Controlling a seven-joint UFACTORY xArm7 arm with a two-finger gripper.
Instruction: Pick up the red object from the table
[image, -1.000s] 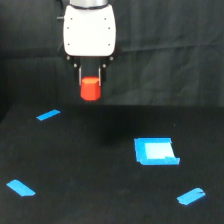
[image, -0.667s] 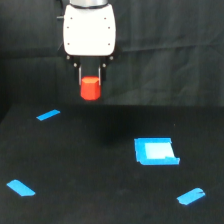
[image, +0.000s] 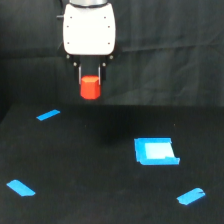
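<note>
The red object (image: 90, 88) is a small red-orange stubby block held between my gripper's (image: 90, 80) two thin dark fingers, well above the black table (image: 90, 170). The gripper hangs below the white arm housing (image: 89, 27) in the upper left of the exterior view and is shut on the block. The block's upper part sits between the fingers; its lower part sticks out beneath them.
A flat white patch edged with blue tape lies on the table toward the exterior view's right. Blue tape strips lie at the left (image: 48, 115), lower left (image: 20, 188) and lower right (image: 190, 196). A black fabric backdrop (image: 170, 50) hangs behind.
The gripper with the red block has risen very slightly; otherwise nothing has visibly changed.
</note>
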